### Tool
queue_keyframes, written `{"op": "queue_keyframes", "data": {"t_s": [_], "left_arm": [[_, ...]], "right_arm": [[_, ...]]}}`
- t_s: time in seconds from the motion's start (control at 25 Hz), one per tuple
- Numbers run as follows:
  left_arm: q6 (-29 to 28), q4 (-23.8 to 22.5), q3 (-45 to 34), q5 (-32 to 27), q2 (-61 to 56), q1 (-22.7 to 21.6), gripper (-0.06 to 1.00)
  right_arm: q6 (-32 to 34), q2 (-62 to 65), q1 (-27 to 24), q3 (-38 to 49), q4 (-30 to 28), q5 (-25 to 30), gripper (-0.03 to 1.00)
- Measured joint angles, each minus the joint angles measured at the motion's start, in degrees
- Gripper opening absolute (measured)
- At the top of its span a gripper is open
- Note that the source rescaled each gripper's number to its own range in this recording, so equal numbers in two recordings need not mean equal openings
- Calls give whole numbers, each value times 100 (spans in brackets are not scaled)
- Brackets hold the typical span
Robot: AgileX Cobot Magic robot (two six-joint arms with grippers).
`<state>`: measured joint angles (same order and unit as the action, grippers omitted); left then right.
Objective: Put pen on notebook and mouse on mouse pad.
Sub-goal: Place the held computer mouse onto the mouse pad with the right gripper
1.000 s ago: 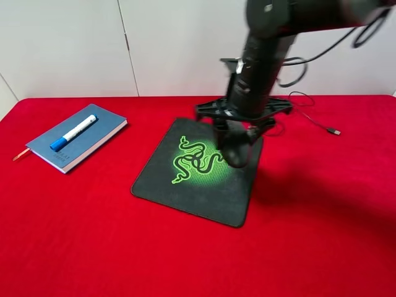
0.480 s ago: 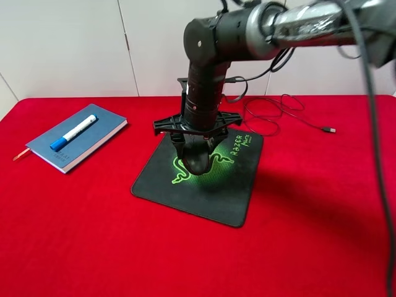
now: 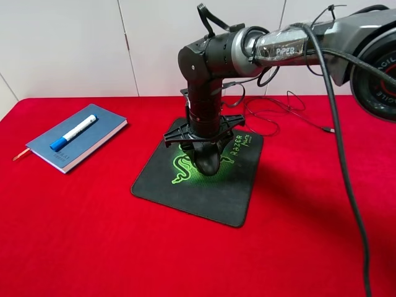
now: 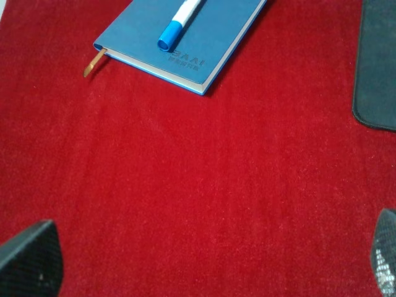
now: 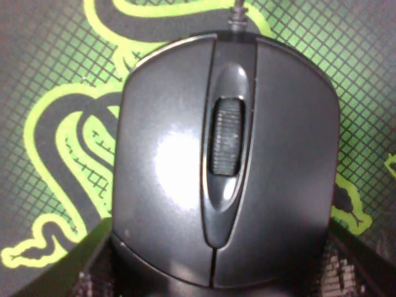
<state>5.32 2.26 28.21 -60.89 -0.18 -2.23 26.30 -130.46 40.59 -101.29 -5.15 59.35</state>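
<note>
Right claw [image 3: 208, 159] clamped on mouse [image 5: 226, 161] sides, centre frame over mouse pad [image 3: 185, 195]: light, rigid, slick shell. Left claw [image 4: 204, 263] wide, empty.

The high camera faces the far wall across the whole table, sharing the notebook [image 3: 77, 137] [image 4: 183, 42] with the left wrist view, while the right wrist view looks close onto the mouse pad [image 3: 185, 192] [image 5: 55, 74].

Right gripper [image 3: 209, 162] holds mouse [image 3: 208, 163] over mouse pad [image 3: 185, 192].
</note>
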Motion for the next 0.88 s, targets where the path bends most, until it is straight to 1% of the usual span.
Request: {"op": "queue_keyframes", "data": {"t_s": [0.28, 0.48, 0.52, 0.6, 0.64, 0.72, 0.76, 0.88], "left_arm": [[0, 0, 0, 0, 0, 0, 100], [0, 0, 0, 0, 0, 0, 100], [0, 0, 0, 0, 0, 0, 100], [0, 0, 0, 0, 0, 0, 100], [0, 0, 0, 0, 0, 0, 100], [0, 0, 0, 0, 0, 0, 100], [0, 0, 0, 0, 0, 0, 100], [0, 0, 0, 0, 0, 0, 100]], "right_arm": [[-5, 0, 0, 0, 0, -36, 0], [-131, 0, 0, 0, 63, -36, 0], [-145, 0, 0, 0, 83, -36, 5], [-157, 0, 0, -2, 150, -43, 61], [-171, 0, 0, -2, 200, -43, 77], [-196, 0, 0, -2, 295, -43, 92], [-196, 0, 0, -2, 347, -43, 95], [-201, 0, 0, -2, 443, -37, 100]]}}
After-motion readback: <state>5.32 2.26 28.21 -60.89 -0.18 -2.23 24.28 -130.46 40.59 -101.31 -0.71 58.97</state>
